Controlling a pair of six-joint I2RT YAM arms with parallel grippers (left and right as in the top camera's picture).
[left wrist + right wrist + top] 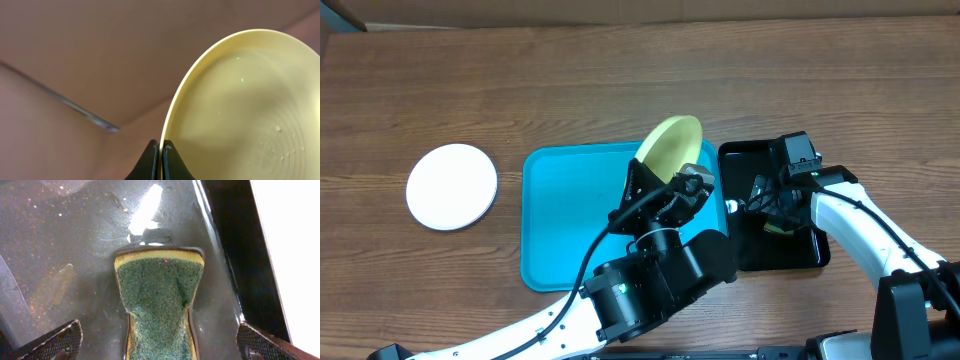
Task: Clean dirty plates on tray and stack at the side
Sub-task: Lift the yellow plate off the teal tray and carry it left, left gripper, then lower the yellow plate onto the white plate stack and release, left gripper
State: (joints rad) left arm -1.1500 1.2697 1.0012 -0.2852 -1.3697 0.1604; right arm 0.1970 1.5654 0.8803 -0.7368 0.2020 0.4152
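Over the tray [560, 220], left gripper [160, 146] pinches the yellow-green plate [240, 110]; right gripper [159, 336] gapes around, seemingly, a sponge [159, 290]

Wood-grain table [620, 80], glossy black tray [65, 240], rough green sponge [157, 300], smooth plate [240, 100]

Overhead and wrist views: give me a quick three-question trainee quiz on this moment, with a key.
1. True or false: the left jaws are shut on the rim of the yellow plate.
2. Fill the gap: in the overhead view, the white plate lies on the table to the ___ of the blue tray.
3. The sponge between the open right jaws lies: A in the blue tray; B in the black tray; C on the white plate.

Key: 1 true; 2 left; 3 B.
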